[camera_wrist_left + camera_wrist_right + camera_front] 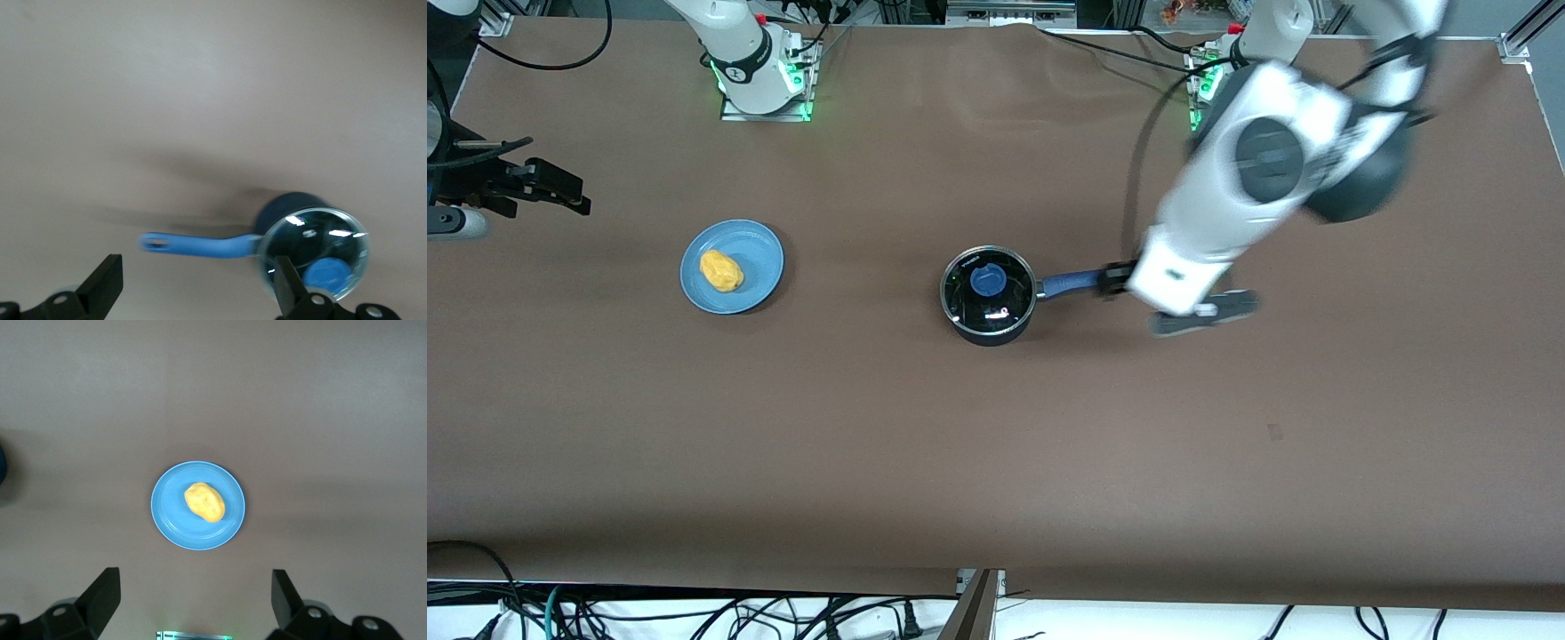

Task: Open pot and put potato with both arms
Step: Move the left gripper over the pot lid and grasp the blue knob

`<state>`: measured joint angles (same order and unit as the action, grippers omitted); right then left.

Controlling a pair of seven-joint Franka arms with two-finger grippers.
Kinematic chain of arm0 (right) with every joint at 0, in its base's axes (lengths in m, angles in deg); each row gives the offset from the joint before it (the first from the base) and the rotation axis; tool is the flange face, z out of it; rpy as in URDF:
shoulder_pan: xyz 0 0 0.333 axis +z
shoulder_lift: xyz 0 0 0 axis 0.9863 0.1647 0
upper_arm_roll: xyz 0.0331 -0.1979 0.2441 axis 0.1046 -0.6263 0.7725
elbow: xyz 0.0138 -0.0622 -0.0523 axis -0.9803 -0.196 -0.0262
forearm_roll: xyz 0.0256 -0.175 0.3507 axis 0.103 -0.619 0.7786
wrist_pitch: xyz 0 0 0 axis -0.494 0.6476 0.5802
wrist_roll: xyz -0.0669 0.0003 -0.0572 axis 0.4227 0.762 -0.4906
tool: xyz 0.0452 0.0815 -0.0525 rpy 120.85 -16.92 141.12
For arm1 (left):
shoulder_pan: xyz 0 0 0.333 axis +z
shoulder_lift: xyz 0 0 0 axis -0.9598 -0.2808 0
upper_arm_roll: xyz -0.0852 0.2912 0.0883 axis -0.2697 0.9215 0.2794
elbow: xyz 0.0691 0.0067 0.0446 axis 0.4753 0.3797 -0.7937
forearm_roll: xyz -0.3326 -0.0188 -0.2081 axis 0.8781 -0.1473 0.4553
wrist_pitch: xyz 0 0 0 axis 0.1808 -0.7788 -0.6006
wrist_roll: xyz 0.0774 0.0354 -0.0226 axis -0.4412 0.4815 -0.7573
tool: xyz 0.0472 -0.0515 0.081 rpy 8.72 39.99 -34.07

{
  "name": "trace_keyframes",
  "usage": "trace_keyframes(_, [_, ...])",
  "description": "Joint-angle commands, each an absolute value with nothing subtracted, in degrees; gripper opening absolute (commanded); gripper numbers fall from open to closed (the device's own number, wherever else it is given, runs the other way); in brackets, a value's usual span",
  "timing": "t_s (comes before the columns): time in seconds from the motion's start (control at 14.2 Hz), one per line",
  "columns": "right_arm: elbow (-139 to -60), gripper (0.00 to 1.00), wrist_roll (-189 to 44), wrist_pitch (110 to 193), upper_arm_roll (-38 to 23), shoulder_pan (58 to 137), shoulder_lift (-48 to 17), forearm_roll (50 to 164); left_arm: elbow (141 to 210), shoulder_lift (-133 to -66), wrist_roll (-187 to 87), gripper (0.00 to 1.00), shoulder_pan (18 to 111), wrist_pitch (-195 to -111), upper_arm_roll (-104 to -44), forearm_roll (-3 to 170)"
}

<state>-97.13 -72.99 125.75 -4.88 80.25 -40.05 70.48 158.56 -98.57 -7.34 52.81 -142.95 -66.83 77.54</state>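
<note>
Nearest us sits the pot [989,295], lid [990,283] on, its blue handle [1072,282] pointing toward the left arm's end of the table. We see the left gripper [195,288] over that handle's tip, fingers spread wide, nothing held. Toward the right arm's end, well apart, the potato [721,270] lies on a blue plate [760,258]. High above it hangs the right gripper [195,600], wide open too.
</note>
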Motion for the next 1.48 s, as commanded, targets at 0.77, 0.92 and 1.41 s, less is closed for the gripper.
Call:
trace_keyframes(0.77, [-96.97,0.99,-72.86,124.83,-5.26,79.99,-40.56,71.4,154.55,-113.85,17.56,1.0,36.61,-157.24,-66.03,69.86])
trace_keyframes(0.92, [-96.97,1.0,-72.86,124.83,-5.26,79.99,-40.56,71.4,154.64,-114.29,19.49,1.0,35.72,-157.24,-66.03,69.78])
trace_keyframes(1.41, [-97.05,1.0,-72.95,124.75,-5.26,79.99,-40.47,71.4,154.73,-115.61,21.95,0.95,34.14,-157.33,-66.03,67.14])
